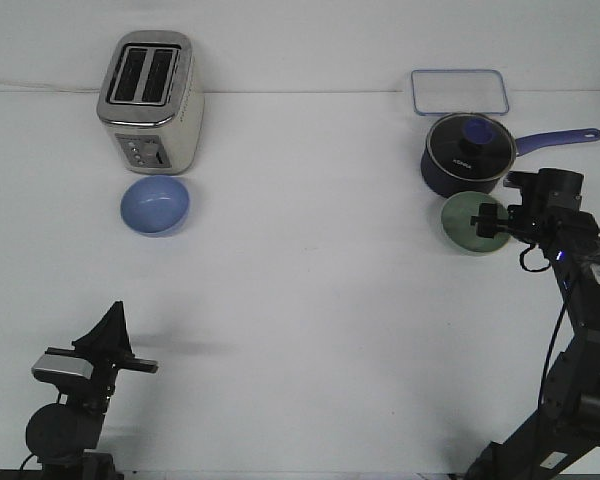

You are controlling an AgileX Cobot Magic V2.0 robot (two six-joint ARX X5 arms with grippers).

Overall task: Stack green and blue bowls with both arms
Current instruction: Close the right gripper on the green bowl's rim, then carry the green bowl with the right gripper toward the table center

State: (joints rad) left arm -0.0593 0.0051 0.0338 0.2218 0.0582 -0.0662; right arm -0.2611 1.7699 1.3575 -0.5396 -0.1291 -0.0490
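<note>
While your right gripper [490, 222] sits over the green bowl [467, 224], it is open and grips nothing. Your left gripper [110, 330] idles, closed; the blue bowl [155, 205] waits on the surface [310, 300]

The left arm [75, 400] stays low at the near left corner, folded close to its base. The left gripper [110, 335] points up and forward; the fingers look closed together into one point. The right arm [580, 330] rises from the near right corner and reaches forward. The right gripper [488, 222] points left, fingers wide apart.
</note>
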